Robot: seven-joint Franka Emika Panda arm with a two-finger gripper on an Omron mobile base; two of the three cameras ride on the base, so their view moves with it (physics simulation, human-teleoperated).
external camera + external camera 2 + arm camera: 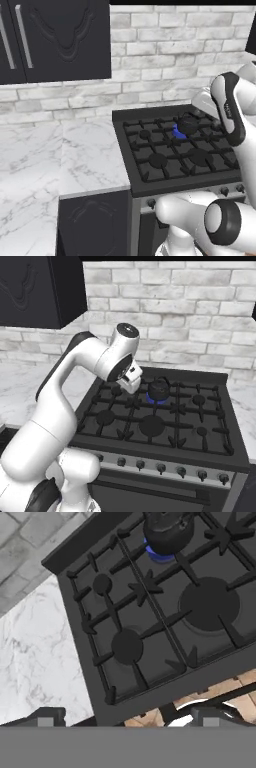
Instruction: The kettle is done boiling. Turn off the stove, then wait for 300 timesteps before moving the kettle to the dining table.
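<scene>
Step in hand: turning off the wide black gas stove (165, 416) with cast-iron grates; not done, a blue flame (156, 400) burns under the small squat black kettle (159, 388), which sits on a rear burner. The two-finger gripper (127, 719) hovers above the stove's front left part, well apart from everything, jaws wide and holding nothing. Next move, as I judge it: drop to the row of small dark knobs (161, 468) on the silver front strip, pick the one for that burner, pinch and twist. No brands, labels or writing readable anywhere.
</scene>
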